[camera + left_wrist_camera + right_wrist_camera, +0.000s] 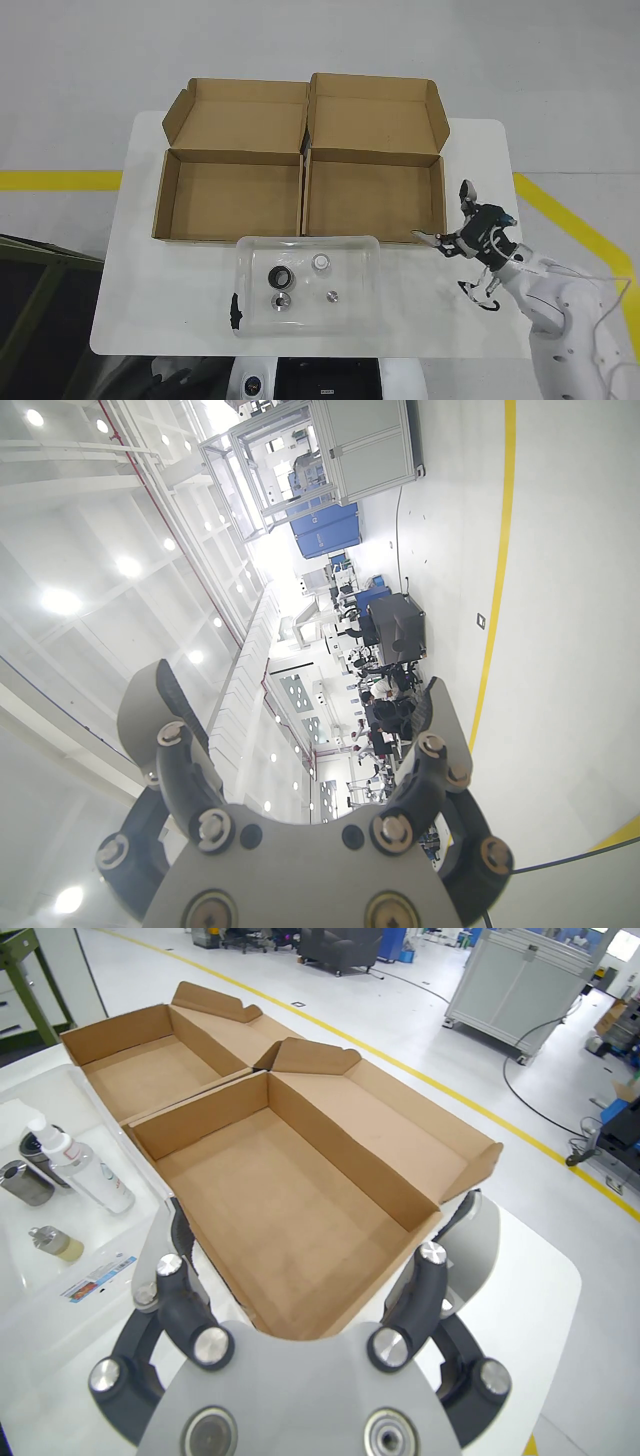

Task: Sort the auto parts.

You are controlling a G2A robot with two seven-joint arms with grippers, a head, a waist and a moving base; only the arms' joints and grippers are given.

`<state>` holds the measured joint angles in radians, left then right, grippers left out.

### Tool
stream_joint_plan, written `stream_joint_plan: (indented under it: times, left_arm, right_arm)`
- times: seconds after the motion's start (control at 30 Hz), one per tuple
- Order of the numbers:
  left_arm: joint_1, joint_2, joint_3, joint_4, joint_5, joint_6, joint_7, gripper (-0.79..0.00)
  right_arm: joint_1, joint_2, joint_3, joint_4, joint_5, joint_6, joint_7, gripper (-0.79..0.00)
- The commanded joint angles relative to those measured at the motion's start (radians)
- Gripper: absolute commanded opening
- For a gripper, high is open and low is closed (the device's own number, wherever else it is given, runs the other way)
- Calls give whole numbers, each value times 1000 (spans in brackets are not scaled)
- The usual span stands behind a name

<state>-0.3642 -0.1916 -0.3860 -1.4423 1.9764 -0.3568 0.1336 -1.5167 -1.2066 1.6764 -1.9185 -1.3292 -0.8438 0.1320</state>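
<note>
A clear plastic tray (355,305) near the table's front edge holds the parts: a black ring (279,276), a white-capped bottle (322,262) and two small metal pieces (282,300) (331,295). The right wrist view shows the bottle (80,1168), a dark metal cylinder (27,1183) and a small metal part (55,1240) in the tray (30,1288). My right gripper (446,215) (325,1218) hangs open and empty at the front right corner of the right cardboard box (372,200). My left gripper (295,690) is open, holds nothing and points about level into the room.
Two open cardboard boxes, left (228,200) and right (280,1208), sit side by side behind the tray, lids folded back. A small dark object (235,312) lies at the tray's front left corner. Bare white table (150,290) flanks the tray.
</note>
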Motion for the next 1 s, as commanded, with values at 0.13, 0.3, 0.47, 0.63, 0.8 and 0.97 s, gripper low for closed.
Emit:
stream_joint_plan:
  times: [0.13,0.3,0.47,0.63,0.8,0.97]
  left_arm:
    - [0,0,0,0,0,0,0,0]
    - [0,0,0,0,0,0,0,0]
    - [0,0,0,0,0,0,0,0]
    - [0,0,0,0,0,0,0,0]
    - [0,0,0,0,0,0,0,0]
    - [0,0,0,0,0,0,0,0]
  right_arm:
    - [45,8,-86,-53,3,-92,87,0]
    - [79,13,-171,-81,29,-138,160,0]
    - [113,14,-270,-77,49,-155,235,0]
    - [150,15,-353,-64,65,-163,290,0]
    - [184,16,-428,-64,63,-163,335,0]
    - [217,14,-499,-51,42,-150,366,0]
